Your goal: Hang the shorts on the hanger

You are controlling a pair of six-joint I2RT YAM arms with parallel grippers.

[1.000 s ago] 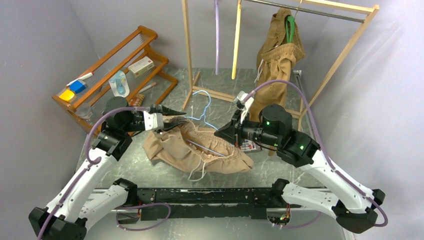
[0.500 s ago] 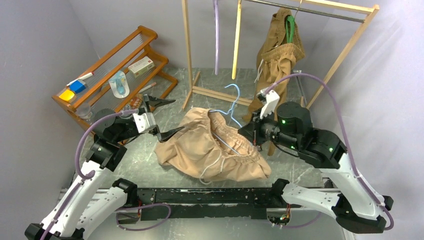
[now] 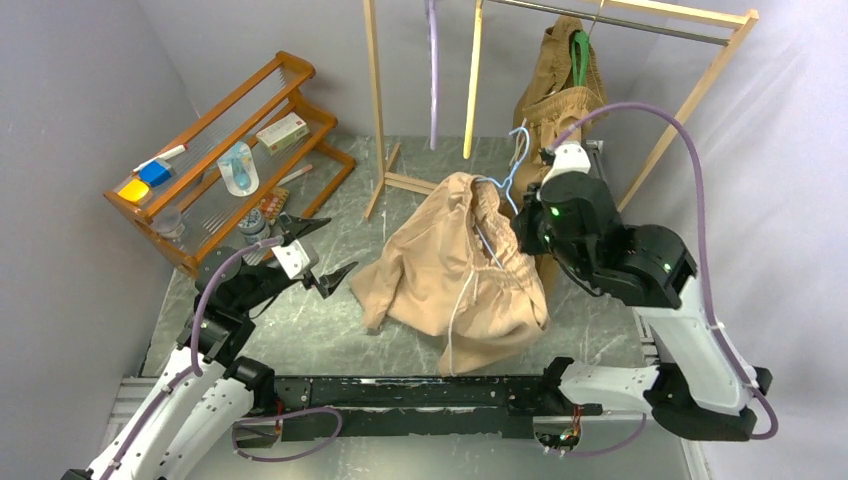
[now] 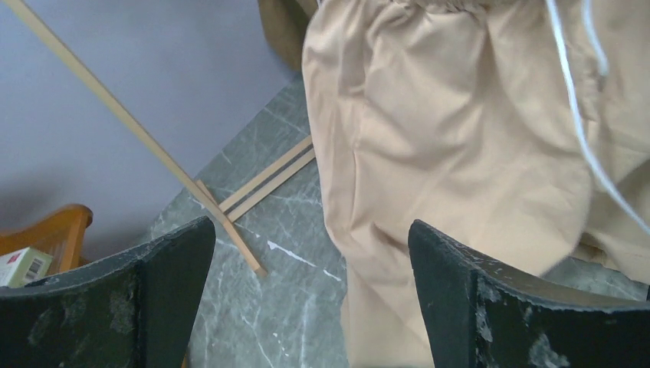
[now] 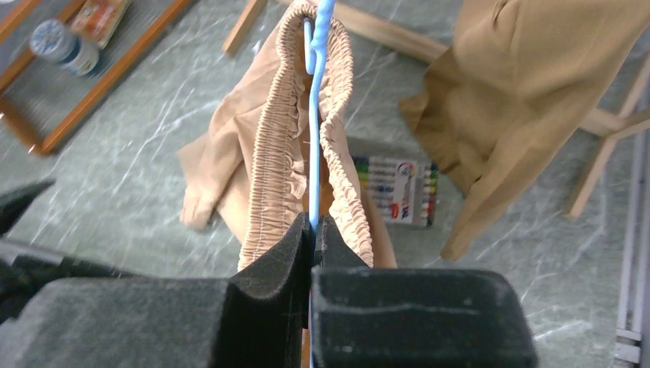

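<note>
Right wrist view gives us the closest look. The right pincer [image 5: 313, 230] is pressed together on the thin light-blue hanger [image 5: 314, 107], and its wire runs up between the two dark pads. The gathered waistband of the shorts [image 5: 268, 146] folds over that wire on both sides.

From the top external view we see the right arm holding the hanger above the desk [image 3: 300, 330], its hook pointing up and toward the back. The hook is just beside the darker brown shorts [image 3: 565, 90], which hang on a green hanger [image 3: 580, 55] from the wooden rack [image 3: 690, 100]. The tan shorts hang from the blue hanger near the middle of the desk. Their lower cloth rests on the marble surface, with one leg spread out to the left. The white drawstring [image 3: 458, 310] dangles down the front.

The left pincer [image 3: 342, 243] is spread wide and holds nothing — it sits well above the desk to the left of the shorts, apart from them. In the left wrist view the tan cloth lies beyond its two black fingers [image 4: 475, 299], clear of both.

A box of markers [image 5: 395, 188] lies flat on the desk behind the hanging cloth, and a wooden shelf [image 3: 230, 110] stands at the far left.
</note>
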